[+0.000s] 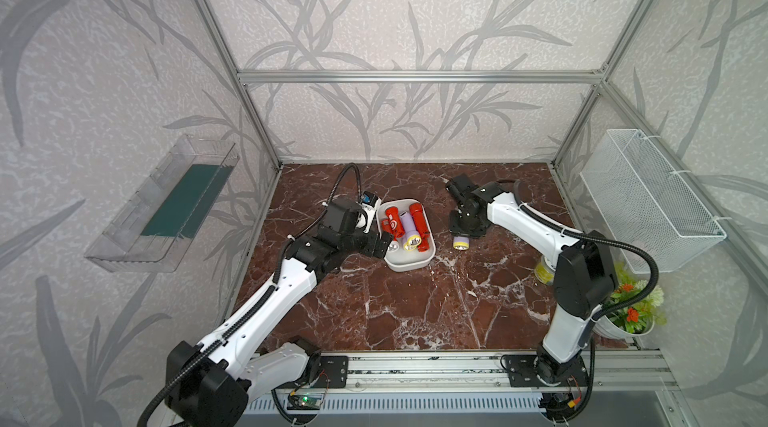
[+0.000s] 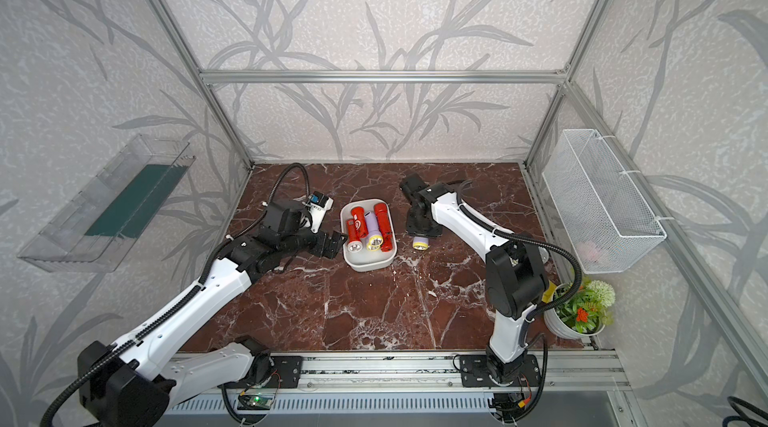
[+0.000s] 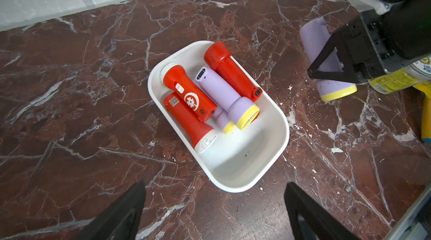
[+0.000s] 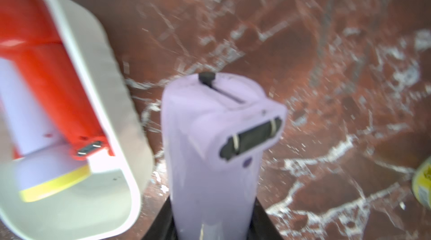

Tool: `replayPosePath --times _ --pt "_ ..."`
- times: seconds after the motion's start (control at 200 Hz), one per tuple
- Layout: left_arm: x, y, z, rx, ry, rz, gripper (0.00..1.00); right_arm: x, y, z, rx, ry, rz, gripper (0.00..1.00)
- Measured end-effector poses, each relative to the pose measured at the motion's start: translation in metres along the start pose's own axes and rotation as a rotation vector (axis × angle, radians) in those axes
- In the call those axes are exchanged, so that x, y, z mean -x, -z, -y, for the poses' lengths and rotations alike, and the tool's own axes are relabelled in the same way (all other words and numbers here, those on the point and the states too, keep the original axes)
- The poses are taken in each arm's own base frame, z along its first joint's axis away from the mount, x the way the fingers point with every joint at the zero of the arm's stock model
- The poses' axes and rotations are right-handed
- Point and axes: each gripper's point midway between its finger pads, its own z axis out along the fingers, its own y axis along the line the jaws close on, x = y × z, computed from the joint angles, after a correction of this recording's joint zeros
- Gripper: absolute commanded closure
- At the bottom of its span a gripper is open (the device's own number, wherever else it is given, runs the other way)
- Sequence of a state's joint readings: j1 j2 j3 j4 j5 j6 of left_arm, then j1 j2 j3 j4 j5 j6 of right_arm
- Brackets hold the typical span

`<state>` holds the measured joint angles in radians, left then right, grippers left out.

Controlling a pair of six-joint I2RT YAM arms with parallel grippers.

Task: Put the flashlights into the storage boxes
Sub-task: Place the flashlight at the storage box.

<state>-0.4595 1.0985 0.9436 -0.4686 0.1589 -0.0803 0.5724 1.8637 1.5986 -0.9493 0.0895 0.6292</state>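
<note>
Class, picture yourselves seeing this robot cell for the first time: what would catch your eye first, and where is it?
The bright red and lavender flashlights piled at one end of the white tray on the dark marble table stand out first. Just beside the tray, the right gripper is clamped on another lavender flashlight, while the left gripper sits open on the tray's other side.

Bright, even light in both top views, with only soft shadows on the table [image 1: 415,304]. Wide, stretched look toward the corners. Sharp and clear in the left wrist view, with a soft shine inside the tray [image 3: 233,157]. Very blurry in the right wrist view, lavender flashlight [image 4: 210,157] smeared.
</note>
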Motion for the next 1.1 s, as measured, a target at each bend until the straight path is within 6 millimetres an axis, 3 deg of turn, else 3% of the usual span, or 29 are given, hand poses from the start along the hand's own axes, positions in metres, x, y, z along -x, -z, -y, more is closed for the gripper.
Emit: replayPosePath --times 0.28,0.54,0.85,1.1 --pt "-0.025 0.017 -0.016 0.07 0.065 0.0 0.05 0.017 0.005 -0.086 0.07 0.223 0.047 0.62" --pt "-0.048 0.032 -0.024 0.112 0.121 -0.002 0.04 0.01 0.0 -0.142 0.127 0.355 0.035 0.62" --pt "-0.05 0.043 -0.028 0.134 0.141 0.018 0.04 -0.007 -0.026 -0.174 0.159 0.425 -0.044 0.62" --pt "-0.052 0.043 -0.028 0.135 0.142 0.009 0.04 -0.018 -0.048 -0.18 0.164 0.432 -0.113 0.62"
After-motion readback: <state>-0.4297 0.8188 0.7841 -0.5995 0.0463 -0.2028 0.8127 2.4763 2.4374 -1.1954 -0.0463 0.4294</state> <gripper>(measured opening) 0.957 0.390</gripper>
